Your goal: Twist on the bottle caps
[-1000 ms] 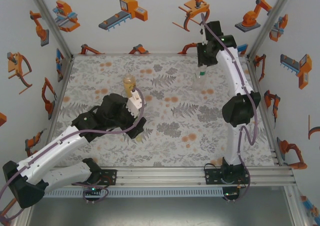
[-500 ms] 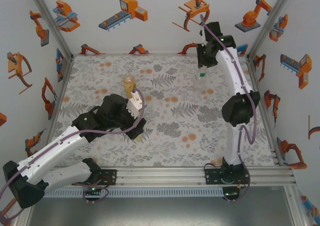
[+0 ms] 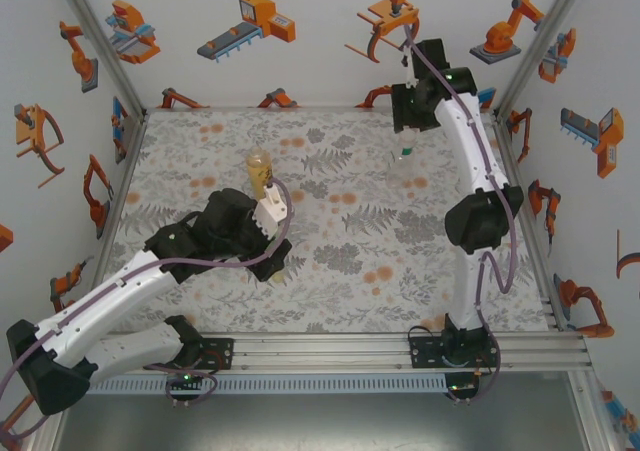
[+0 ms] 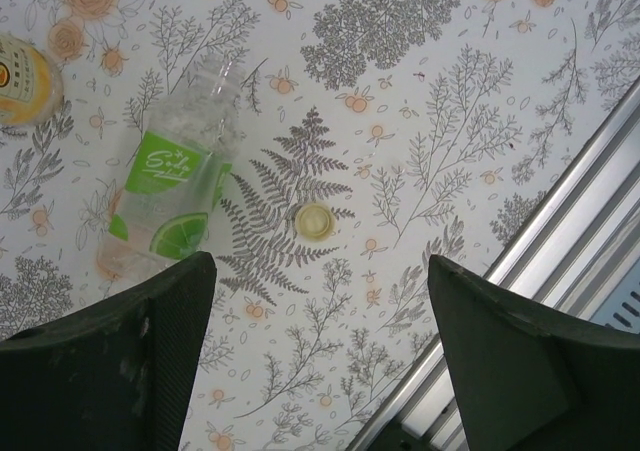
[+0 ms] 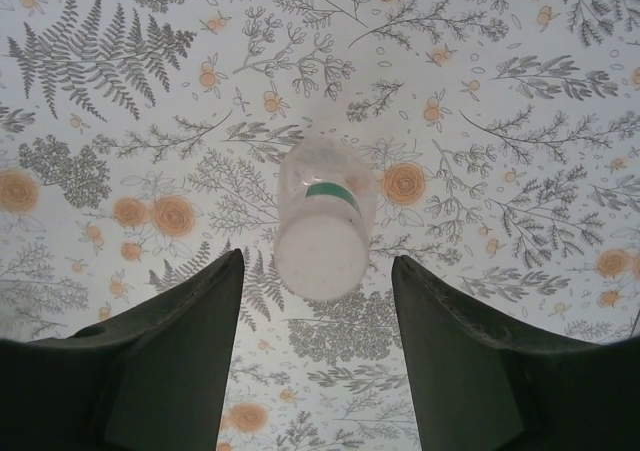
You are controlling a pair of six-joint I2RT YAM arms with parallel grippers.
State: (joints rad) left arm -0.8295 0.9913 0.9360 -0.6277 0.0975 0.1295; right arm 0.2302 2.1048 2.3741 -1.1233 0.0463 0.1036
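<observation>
Lifted since a second ago, the right gripper (image 5: pixel 318 263) is now hanging above the squat bottle (image 5: pixel 325 186) it was gripping, and its jaws are standing wider.

Nearest the bases, the left gripper (image 4: pixel 320 271) is hovering over the patterned table (image 3: pixel 400 261), pointing down, its fingers (image 4: pixel 150 361) spread wide and pinching nothing. A loose cap (image 4: pixel 316 221), pale yellowish, is lying flat on the table just ahead of the gap between them. The slim bottle (image 4: pixel 165 196), with its white-green label, is lying on its side just left of that cap, not touching it. Beyond it, the amber bottle (image 3: pixel 259 168) is standing upright, near the middle of the table.

At the far right, the squat bottle is standing upright and free, a white cap (image 5: pixel 320 256) sitting on its neck. The right gripper's fingers (image 5: pixel 170 361) are spread to either side of it, clear of the bottle.
</observation>
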